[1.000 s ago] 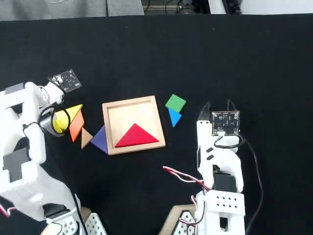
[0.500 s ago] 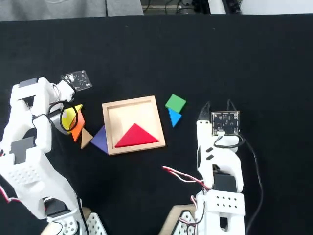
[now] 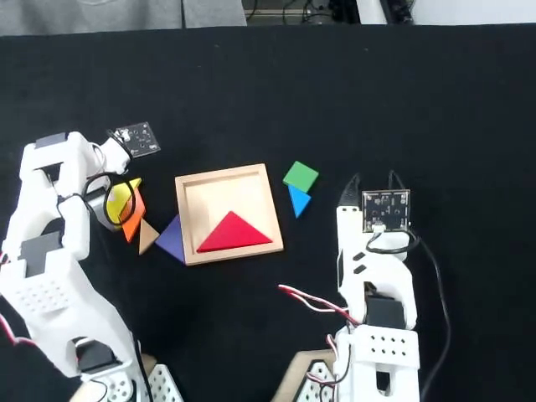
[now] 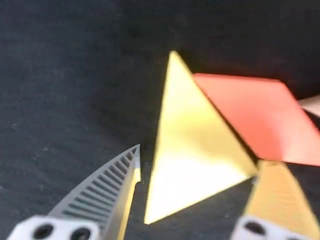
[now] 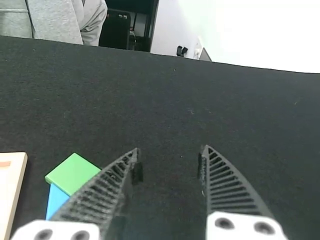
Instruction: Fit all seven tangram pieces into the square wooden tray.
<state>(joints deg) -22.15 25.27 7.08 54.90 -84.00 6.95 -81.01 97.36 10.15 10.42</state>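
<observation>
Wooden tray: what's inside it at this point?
Only the red triangle lies inside the tray, along its lower wall in the high view. The remaining floor is bare wood. Nothing covers the tray, so no piece is hidden there.

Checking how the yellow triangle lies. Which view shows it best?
The left wrist view: the yellow triangle lies large and whole between the spread fingers of the left gripper. The high view has it small, partly covered by the left arm.

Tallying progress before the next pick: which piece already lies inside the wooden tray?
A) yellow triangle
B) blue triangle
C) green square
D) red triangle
D: in the high view the red triangle lies flat inside the rim of the wooden tray, the one piece in it.
</observation>
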